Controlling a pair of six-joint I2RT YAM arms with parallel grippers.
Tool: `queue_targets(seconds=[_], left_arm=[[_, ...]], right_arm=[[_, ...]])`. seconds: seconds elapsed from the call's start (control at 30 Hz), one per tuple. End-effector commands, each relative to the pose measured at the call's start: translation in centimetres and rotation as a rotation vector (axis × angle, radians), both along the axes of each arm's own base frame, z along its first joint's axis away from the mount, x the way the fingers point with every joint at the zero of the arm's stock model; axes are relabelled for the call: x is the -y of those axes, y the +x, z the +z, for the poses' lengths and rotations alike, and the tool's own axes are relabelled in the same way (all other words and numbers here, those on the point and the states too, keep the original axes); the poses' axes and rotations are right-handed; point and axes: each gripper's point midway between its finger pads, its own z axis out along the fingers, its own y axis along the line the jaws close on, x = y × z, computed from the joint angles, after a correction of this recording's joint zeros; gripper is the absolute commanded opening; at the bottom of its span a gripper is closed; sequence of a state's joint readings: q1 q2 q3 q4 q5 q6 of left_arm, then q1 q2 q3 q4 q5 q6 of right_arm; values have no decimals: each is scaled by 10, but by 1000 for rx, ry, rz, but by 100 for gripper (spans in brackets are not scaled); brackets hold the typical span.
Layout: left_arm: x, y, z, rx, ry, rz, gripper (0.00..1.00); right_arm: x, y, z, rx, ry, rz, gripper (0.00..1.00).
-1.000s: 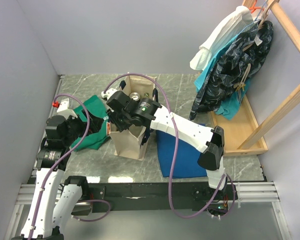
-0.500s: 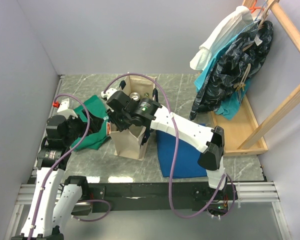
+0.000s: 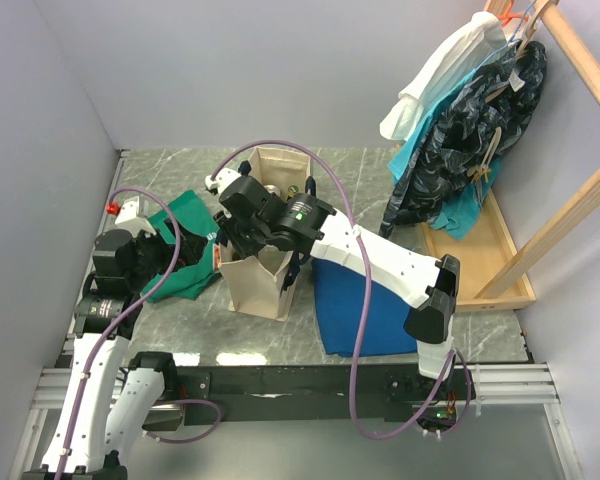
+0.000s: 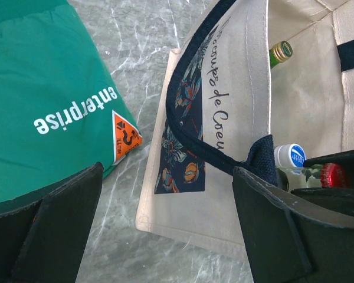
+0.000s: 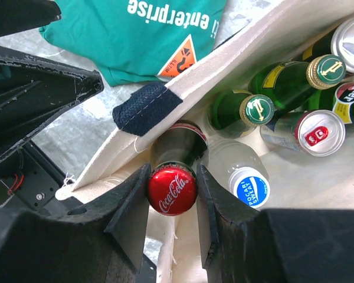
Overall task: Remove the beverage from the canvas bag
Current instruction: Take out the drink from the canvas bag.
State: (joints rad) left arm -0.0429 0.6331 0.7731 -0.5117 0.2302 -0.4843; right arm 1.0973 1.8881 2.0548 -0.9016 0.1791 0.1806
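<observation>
The cream canvas bag (image 3: 263, 275) with navy edging stands mid-table, its mouth open. In the right wrist view my right gripper (image 5: 171, 190) is shut on the red cap of a dark Coca-Cola bottle (image 5: 178, 150), which stands upright just inside the bag's wall beside a navy strap (image 5: 146, 105). Seen from above, the right gripper (image 3: 242, 232) sits over the bag's left rim. My left gripper (image 4: 168, 230) hangs open just left of the bag (image 4: 224, 177), above the marble, holding nothing. The red cap (image 4: 333, 175) shows there too.
More drinks stand in the bag: a Pocari Sweat bottle (image 5: 252, 187), two green glass bottles (image 5: 256, 109) and cans (image 5: 321, 131). A green cloth (image 3: 192, 245) lies left of the bag, a blue folded cloth (image 3: 365, 310) right. A wooden clothes rack (image 3: 480, 140) fills the back right.
My right wrist has risen slightly over the bag's mouth, still shut on the bottle cap, and now covers the can top seen earlier. The left arm has not moved.
</observation>
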Motion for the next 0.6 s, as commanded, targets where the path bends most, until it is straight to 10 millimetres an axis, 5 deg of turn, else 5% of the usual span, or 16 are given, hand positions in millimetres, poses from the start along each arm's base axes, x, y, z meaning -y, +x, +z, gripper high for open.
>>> queue_targets(seconds=[0.0, 0.57], left_arm=[[0, 5, 11, 51, -1, 4, 96], [-1, 5, 11, 51, 0, 9, 96]], right_arm=[[-1, 8, 100, 177, 248, -20, 0], [3, 11, 131, 244, 302, -19, 0]])
